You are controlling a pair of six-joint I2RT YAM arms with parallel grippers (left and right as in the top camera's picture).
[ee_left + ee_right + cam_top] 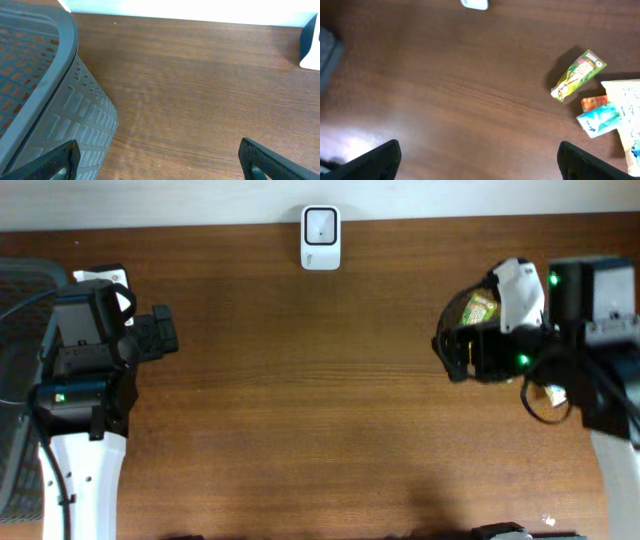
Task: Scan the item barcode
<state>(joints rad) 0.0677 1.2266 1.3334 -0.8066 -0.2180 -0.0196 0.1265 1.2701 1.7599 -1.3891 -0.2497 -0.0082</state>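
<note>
Item for scanning: a green packet [577, 75] lies flat on the desk [300, 400] at about 2 o'clock, partly under the right arm in the overhead view, and nothing grips it. At its 5 o'clock lie a small orange packet [594, 102] and a blue packet [597, 120], close together, with a white bag [626, 107] against them at 3 o'clock. The right hand [479, 152] hangs above bare wood, fingers spread wide and empty, the green packet well off to its 2 o'clock. The white scanner [321, 237] stands at the desk's 12 o'clock edge. The left hand [160, 157] is likewise spread wide and empty, at 9 o'clock beside a grey basket [40, 90].
</note>
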